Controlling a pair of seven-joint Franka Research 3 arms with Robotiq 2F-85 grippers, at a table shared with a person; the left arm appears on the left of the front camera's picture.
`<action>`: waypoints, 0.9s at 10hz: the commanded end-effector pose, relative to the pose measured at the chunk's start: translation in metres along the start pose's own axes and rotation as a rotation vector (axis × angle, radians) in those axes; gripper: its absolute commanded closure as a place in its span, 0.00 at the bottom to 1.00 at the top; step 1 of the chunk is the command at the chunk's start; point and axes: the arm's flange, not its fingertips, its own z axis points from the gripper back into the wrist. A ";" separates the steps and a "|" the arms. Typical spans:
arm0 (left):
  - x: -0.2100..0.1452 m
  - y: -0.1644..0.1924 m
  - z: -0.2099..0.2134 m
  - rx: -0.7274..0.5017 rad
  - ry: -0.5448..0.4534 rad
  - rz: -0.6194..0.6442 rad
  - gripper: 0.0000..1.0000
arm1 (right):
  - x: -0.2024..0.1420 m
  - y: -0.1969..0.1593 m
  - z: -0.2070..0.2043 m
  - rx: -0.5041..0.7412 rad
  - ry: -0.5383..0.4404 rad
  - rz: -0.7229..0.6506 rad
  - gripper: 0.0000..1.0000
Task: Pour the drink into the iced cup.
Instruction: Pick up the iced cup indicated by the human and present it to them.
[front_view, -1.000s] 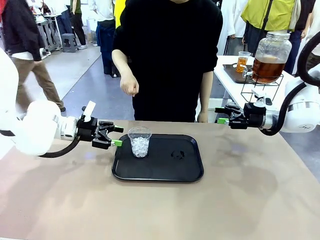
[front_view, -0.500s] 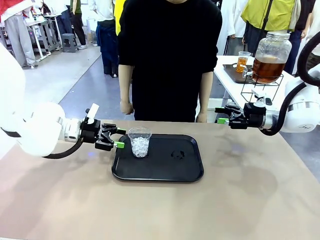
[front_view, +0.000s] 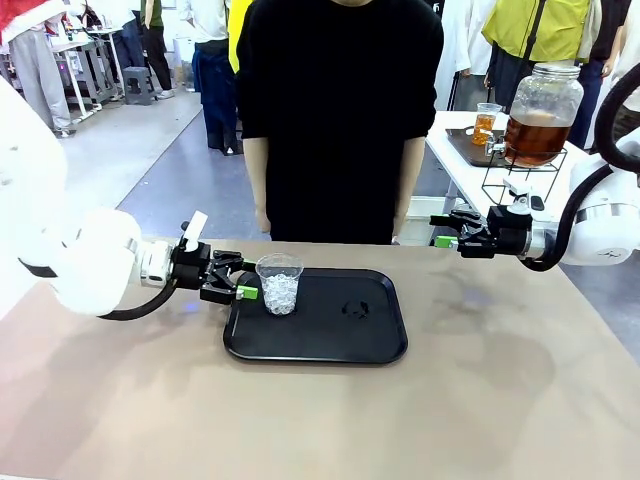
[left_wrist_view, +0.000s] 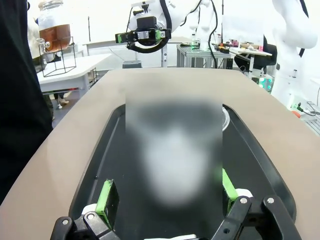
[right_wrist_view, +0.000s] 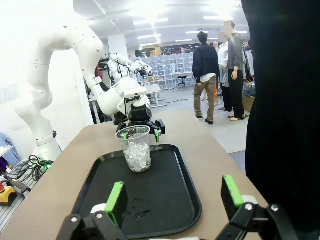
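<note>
Two grippers show, both spread wide and holding nothing. At the left of the front view the left gripper (front_view: 244, 278) lies low and level over the left edge of the black tray (front_view: 380, 335); its green pads (left_wrist_view: 106, 196) stand just left of the iced cup (front_view: 279, 284), and I cannot tell whether they touch it. The cup stands upright in the tray's upper left part, ice filling most of it. The step in hand looks like taking hold of this cup; thin clear plastic probably buckles, so the jaws should close slowly and evenly, at mid-height rather than at the rim, stopping once the wall is held; it should be kept plumb so no ice tips out. At centre, a person (front_view: 340, 120) stands behind the table (front_view: 480, 400), arms down. Right of centre the right gripper (front_view: 445, 232) hovers above the table's far edge, pointing toward picture left, well apart from the cup. At upper right the drink (front_view: 532, 138) sits amber in a big jar (front_view: 545, 85) on a wire stand; a small cup (front_view: 486, 122) of the same colour stands near it; which one is meant for pouring I cannot tell.
</note>
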 end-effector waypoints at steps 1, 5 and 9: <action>0.001 0.004 -0.008 0.008 -0.034 -0.007 0.00 | 0.003 -0.001 -0.001 -0.004 -0.008 -0.002 0.00; 0.002 0.004 -0.019 -0.009 -0.040 -0.006 0.00 | 0.003 -0.001 -0.001 -0.004 -0.008 -0.002 0.00; 0.009 -0.012 -0.030 -0.058 -0.061 -0.001 0.00 | 0.003 -0.001 -0.001 -0.004 -0.008 -0.002 0.00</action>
